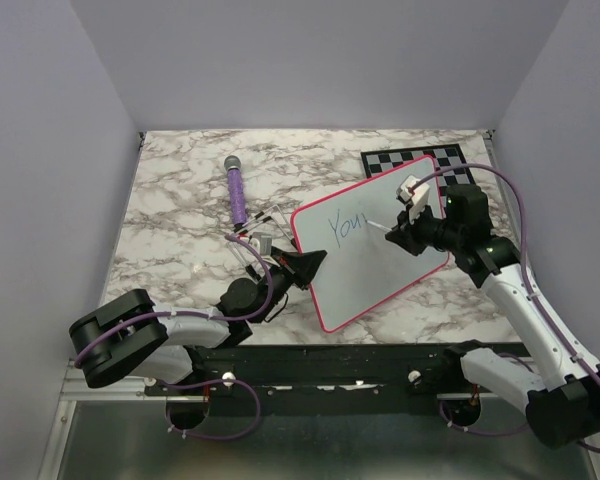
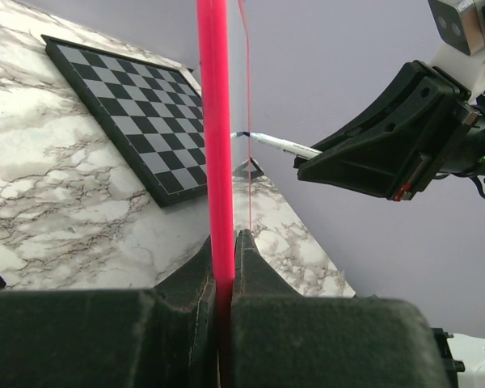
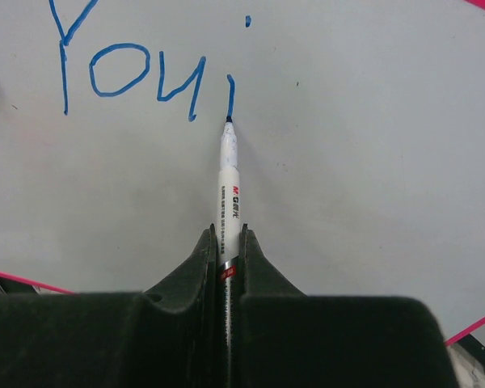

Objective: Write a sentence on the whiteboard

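Note:
The whiteboard (image 1: pixel 380 255), white with a pink-red rim, is held tilted above the marble table. My left gripper (image 1: pixel 308 263) is shut on its left rim, seen edge-on in the left wrist view (image 2: pixel 217 162). My right gripper (image 1: pixel 395 236) is shut on a white marker (image 3: pixel 229 190) whose tip touches the board (image 3: pixel 347 145). The sentence (image 3: pixel 137 73) reads "You" in blue, with a short stroke and a dot after it; it also shows in the top view (image 1: pixel 346 226). The marker shows in the left wrist view (image 2: pixel 283 145).
A grey-and-black chessboard (image 1: pixel 410 160) lies at the back right, partly under the whiteboard, also in the left wrist view (image 2: pixel 137 113). A purple microphone-like object (image 1: pixel 236 190) lies at the back left. A metal-rod stand lies near the left gripper.

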`<state>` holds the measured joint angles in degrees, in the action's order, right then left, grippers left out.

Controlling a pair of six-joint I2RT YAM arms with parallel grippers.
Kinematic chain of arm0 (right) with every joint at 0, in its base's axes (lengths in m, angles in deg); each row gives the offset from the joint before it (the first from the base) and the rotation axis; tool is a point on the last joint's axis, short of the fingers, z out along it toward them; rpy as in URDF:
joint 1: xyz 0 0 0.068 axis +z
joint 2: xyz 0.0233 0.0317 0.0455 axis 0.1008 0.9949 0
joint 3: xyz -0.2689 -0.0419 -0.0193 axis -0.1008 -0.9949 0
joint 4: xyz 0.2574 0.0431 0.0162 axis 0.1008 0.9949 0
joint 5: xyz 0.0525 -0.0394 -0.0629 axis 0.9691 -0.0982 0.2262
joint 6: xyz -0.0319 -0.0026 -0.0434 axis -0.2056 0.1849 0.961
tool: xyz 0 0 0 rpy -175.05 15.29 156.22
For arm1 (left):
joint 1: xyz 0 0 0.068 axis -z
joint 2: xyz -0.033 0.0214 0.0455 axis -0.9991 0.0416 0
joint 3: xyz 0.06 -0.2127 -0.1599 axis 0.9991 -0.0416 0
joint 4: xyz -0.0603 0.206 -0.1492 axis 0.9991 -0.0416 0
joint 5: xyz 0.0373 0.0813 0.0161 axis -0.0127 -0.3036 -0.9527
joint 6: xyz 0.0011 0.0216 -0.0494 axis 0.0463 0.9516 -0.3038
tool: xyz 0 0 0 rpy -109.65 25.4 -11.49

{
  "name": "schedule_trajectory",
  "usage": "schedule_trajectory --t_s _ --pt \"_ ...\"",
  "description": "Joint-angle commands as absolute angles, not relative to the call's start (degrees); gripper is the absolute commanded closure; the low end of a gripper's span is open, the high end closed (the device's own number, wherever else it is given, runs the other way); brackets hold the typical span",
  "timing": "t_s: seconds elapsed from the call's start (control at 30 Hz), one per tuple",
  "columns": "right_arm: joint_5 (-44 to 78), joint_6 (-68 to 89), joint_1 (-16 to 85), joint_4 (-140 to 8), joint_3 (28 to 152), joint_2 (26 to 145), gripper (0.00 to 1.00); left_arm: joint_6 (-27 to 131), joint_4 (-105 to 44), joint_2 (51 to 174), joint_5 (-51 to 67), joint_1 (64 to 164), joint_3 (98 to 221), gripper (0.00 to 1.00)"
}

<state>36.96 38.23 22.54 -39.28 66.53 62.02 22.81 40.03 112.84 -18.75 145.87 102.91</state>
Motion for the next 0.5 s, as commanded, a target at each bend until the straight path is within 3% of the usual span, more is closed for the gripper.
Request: schedule_trajectory --t_s 0.0,0.47 --pt "35.0 39.3 22.3 -36.4 65.2 62.2 0.99 29.0 40.3 113.0 -18.0 146.1 102.0 1.00" --pt "32.9 38.9 21.6 -38.0 70.8 64.9 1.00 28.8 40.6 113.9 -17.3 146.1 102.4 1.00"
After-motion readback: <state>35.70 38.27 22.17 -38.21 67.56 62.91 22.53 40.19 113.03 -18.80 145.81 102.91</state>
